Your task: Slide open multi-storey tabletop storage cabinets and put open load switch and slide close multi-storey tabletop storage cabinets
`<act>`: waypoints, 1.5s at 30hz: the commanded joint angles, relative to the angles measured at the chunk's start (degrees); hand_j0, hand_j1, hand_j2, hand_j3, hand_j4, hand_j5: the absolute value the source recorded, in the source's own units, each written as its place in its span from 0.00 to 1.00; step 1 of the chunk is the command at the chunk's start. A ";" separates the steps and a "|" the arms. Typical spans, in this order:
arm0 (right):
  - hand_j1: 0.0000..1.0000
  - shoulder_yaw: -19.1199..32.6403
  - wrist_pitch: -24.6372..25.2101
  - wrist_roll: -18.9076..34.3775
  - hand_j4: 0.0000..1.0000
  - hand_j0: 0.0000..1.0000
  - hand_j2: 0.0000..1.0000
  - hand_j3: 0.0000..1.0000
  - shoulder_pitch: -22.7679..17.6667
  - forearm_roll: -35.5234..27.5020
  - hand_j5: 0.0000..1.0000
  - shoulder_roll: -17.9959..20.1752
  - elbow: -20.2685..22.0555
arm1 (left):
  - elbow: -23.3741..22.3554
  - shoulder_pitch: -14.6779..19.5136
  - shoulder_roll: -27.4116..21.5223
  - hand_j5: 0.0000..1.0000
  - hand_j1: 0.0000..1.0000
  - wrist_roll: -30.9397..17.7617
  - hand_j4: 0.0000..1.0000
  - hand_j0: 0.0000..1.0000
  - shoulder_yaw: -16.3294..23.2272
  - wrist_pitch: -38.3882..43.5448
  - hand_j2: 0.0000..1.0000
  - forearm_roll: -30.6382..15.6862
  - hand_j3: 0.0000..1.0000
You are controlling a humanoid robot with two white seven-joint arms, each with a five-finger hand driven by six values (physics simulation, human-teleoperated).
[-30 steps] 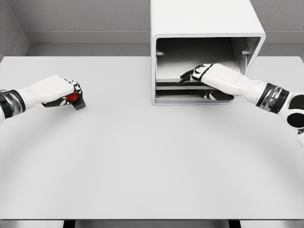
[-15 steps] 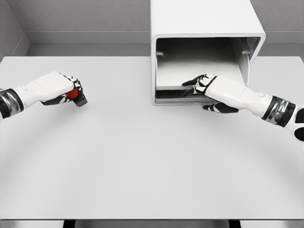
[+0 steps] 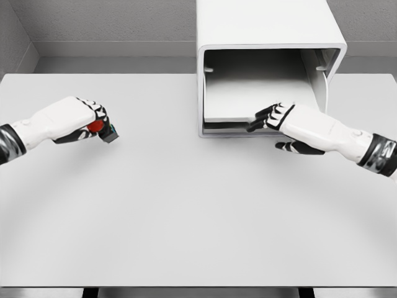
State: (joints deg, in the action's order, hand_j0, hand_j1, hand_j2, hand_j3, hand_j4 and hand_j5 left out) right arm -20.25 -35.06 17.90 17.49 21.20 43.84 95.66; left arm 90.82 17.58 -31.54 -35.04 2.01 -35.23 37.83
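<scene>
Two glossy white hands: left hand (image 3: 77,118) clasps red-buttoned switch (image 3: 99,128); right hand (image 3: 291,124), fingers spread, touches boxy cabinet (image 3: 267,37).

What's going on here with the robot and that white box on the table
A white-armed humanoid robot works at a pale grey table. Its right hand is at the front edge of a drawer shelf in the white, open-fronted tabletop storage cabinet, fingers resting on the shelf's lip. Its left hand, off to the left and apart from the cabinet, grips the small black load switch with a red button just above the tabletop. The switch is not yet inside the cabinet.
</scene>
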 commanded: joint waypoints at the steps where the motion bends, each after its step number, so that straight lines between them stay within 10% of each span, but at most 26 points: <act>1: 0.77 2.67 0.06 0.03 0.77 0.77 0.77 0.77 -0.44 -0.37 0.77 0.90 2.16 | 1.91 -0.09 -0.01 0.39 0.39 0.04 0.39 0.39 -0.78 0.23 0.39 -0.92 0.39; 31: 0.78 18.40 0.06 -0.05 0.78 0.78 0.78 0.78 -11.52 -2.39 0.78 3.01 5.42 | 11.49 -0.09 2.19 0.39 0.39 0.04 0.39 0.39 -1.49 0.23 0.39 -5.22 0.39; 45: 0.59 25.17 0.06 -0.05 0.59 0.59 0.59 0.59 -13.36 -4.58 0.59 2.66 5.07 | 12.37 2.90 6.76 0.40 0.40 0.04 0.40 0.40 -0.78 0.23 0.40 -6.89 0.40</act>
State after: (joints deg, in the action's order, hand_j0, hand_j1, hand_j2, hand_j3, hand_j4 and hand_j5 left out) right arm 3.71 -35.11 17.86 3.96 17.10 46.43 100.77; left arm 103.16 20.48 -25.81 -35.04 1.11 -35.18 31.42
